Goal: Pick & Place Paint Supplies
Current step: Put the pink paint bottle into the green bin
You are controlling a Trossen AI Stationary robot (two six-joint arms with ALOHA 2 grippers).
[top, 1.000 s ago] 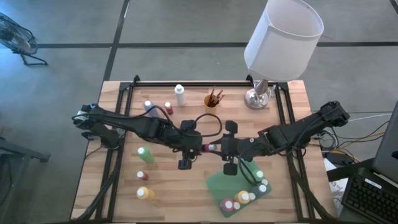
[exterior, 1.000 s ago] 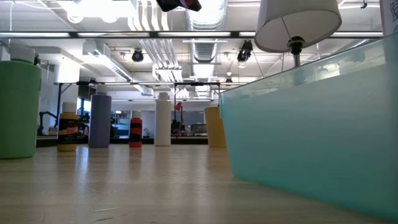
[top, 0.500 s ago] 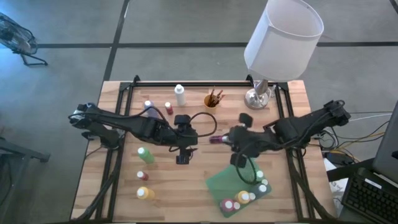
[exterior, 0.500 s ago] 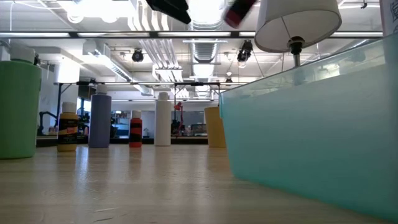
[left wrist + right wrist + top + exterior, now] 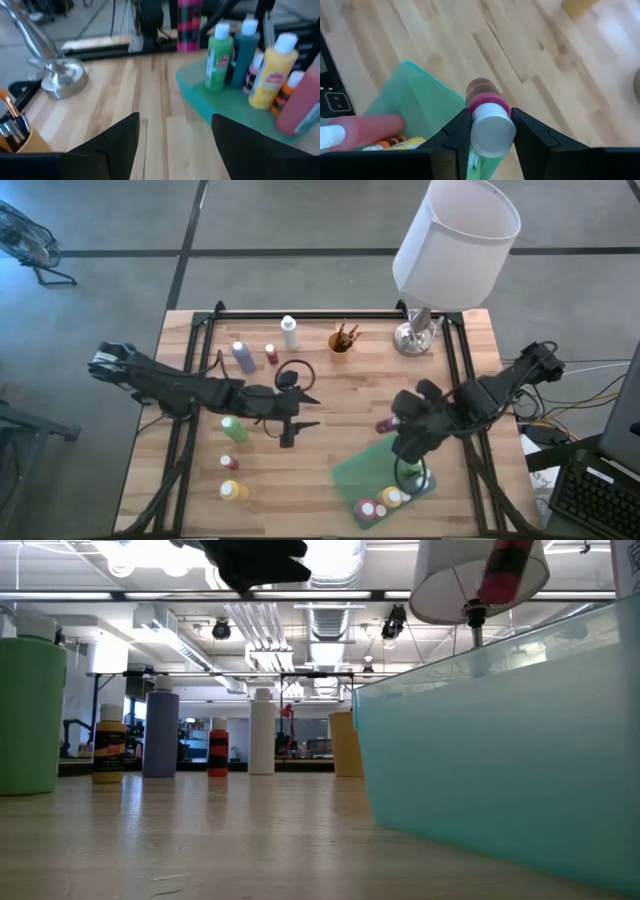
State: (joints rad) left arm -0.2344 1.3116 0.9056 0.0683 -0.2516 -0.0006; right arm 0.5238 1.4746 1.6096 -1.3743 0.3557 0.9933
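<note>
Your right gripper point(image 5: 388, 425) pinches a magenta bottle point(image 5: 487, 114) above the far edge of the green bin point(image 5: 352, 476), not yet released. Your left gripper point(image 5: 308, 410) stands spread and empty over mid-surface. Several bottles already sit in the bin. Still outstanding on the surface point(image 5: 330, 385): the green bottle point(image 5: 233, 429), yellow bottle point(image 5: 232, 491), white bottle point(image 5: 290, 333), others, and the brush cup point(image 5: 342, 340).
</note>
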